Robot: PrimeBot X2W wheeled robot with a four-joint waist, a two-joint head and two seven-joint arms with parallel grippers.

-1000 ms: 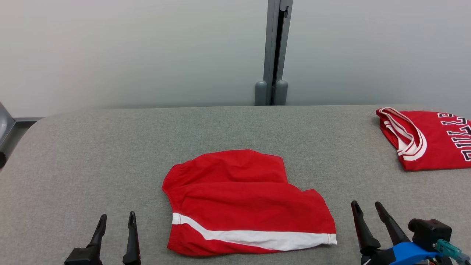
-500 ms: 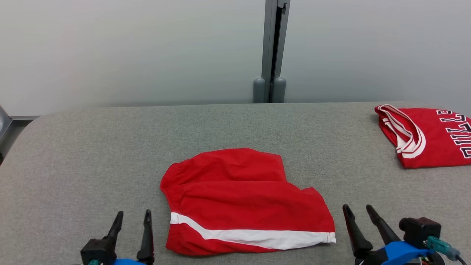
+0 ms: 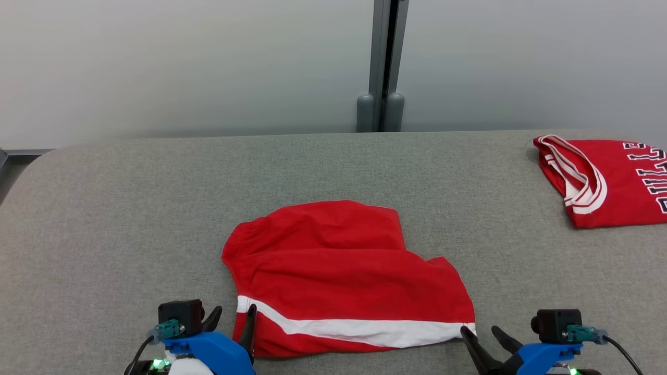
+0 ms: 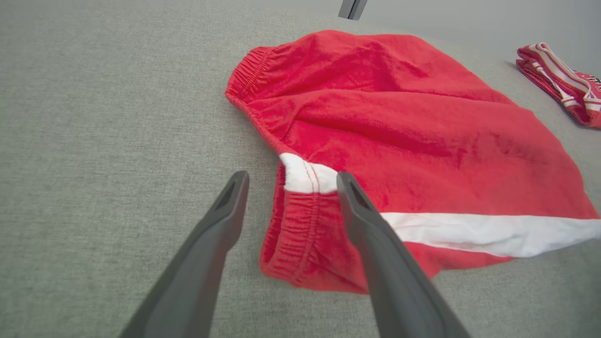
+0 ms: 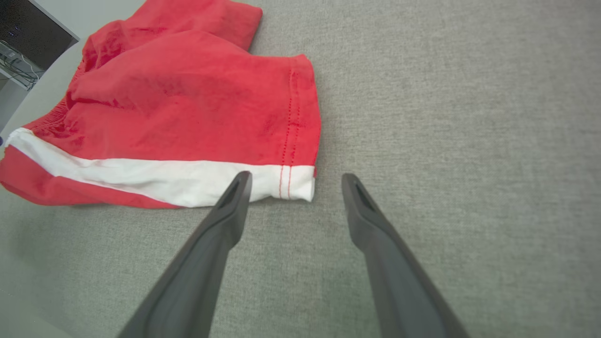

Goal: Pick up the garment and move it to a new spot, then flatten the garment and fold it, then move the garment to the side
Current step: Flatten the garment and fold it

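Lying rumpled at the middle of the grey cloth-covered surface (image 3: 130,208), red white-striped fabric shorts (image 3: 344,271) are bracketed at waistband (image 4: 300,225) and hem (image 5: 293,141) by left claw (image 3: 234,312) and right claw (image 3: 479,330), both spread, seemingly for pinching.

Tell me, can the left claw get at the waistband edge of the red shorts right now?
Probably yes: the left claw is open and seems to straddle that edge of the red shorts, with nothing lying between them.
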